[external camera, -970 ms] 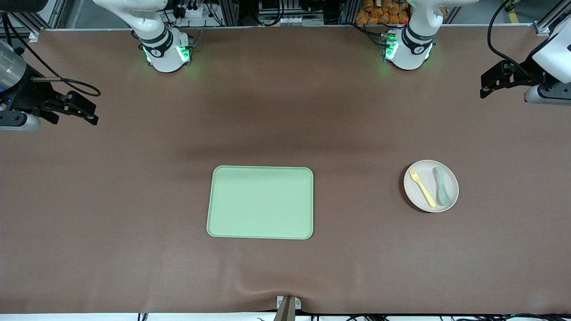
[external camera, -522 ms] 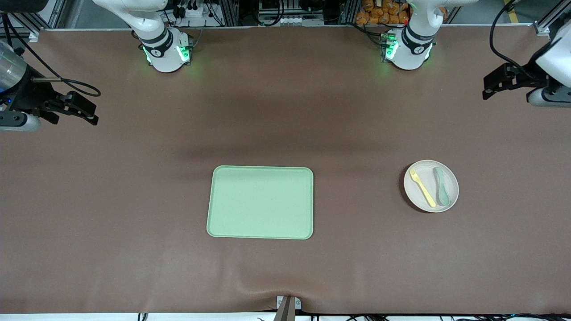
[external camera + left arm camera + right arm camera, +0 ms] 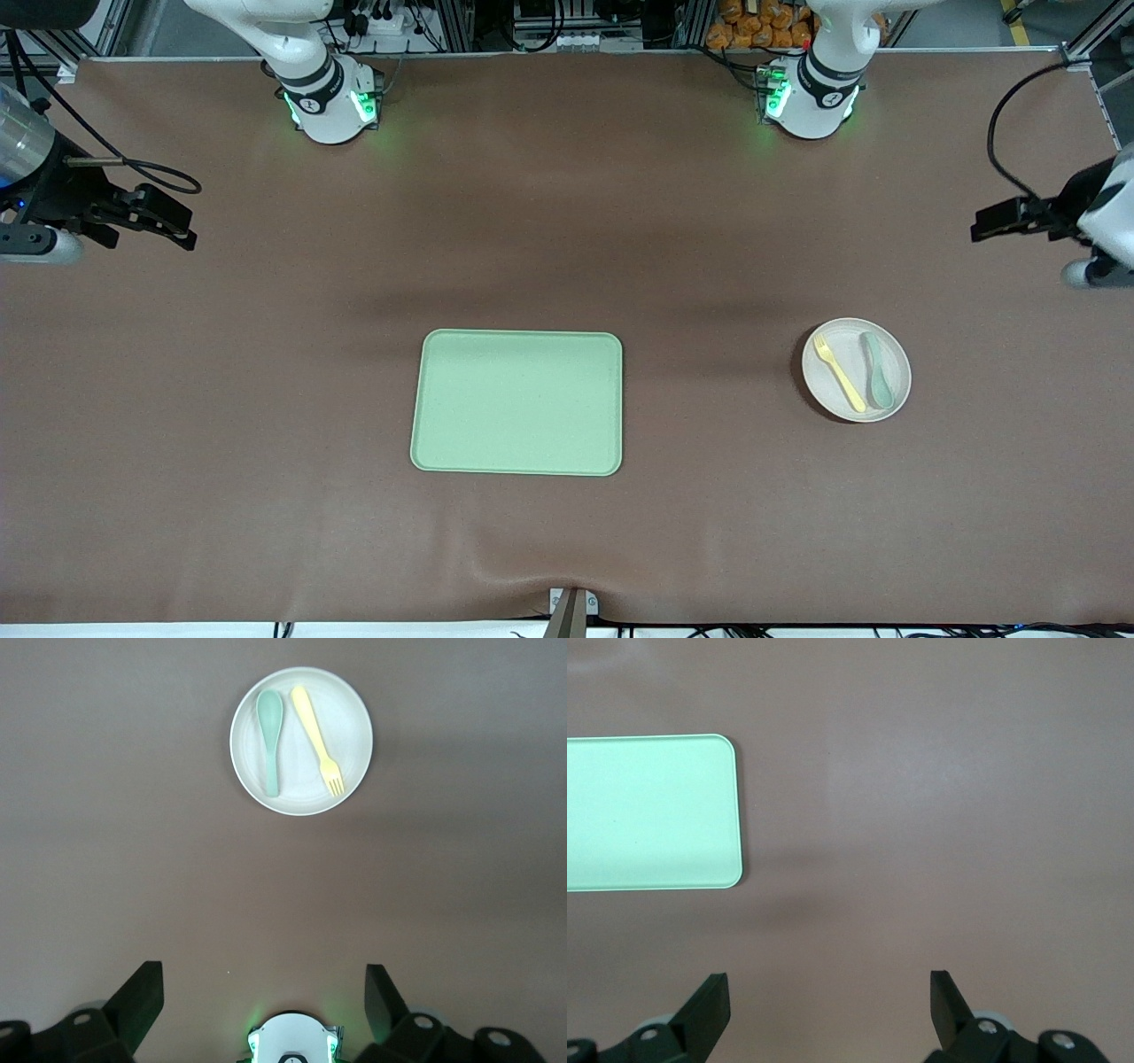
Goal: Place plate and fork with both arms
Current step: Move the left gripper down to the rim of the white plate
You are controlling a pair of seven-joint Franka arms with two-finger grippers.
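Observation:
The round off-white plate [image 3: 897,383] lies on the brown table toward the left arm's end. On it lie the pale-yellow fork [image 3: 839,373] and a grey-green spoon [image 3: 875,369], side by side. The left wrist view shows the plate [image 3: 350,731], the fork [image 3: 317,740] and the spoon [image 3: 269,737]. My left gripper [image 3: 982,228] is open and empty, up in the air over the table's end, apart from the plate. My right gripper [image 3: 182,230] is open and empty over the other end of the table. Both wrist views show wide-open jaws with nothing between them.
A rectangular light-green tray [image 3: 517,402] lies at the table's middle, with nothing on it; its corner shows in the right wrist view [image 3: 647,811]. The two arm bases [image 3: 330,105] [image 3: 811,99] stand along the table's edge farthest from the front camera.
My left gripper has moved lower in the front view, toward the plate's side of the table, and its arm has turned. The right arm has barely moved. Plate, fork and spoon are unmoved.

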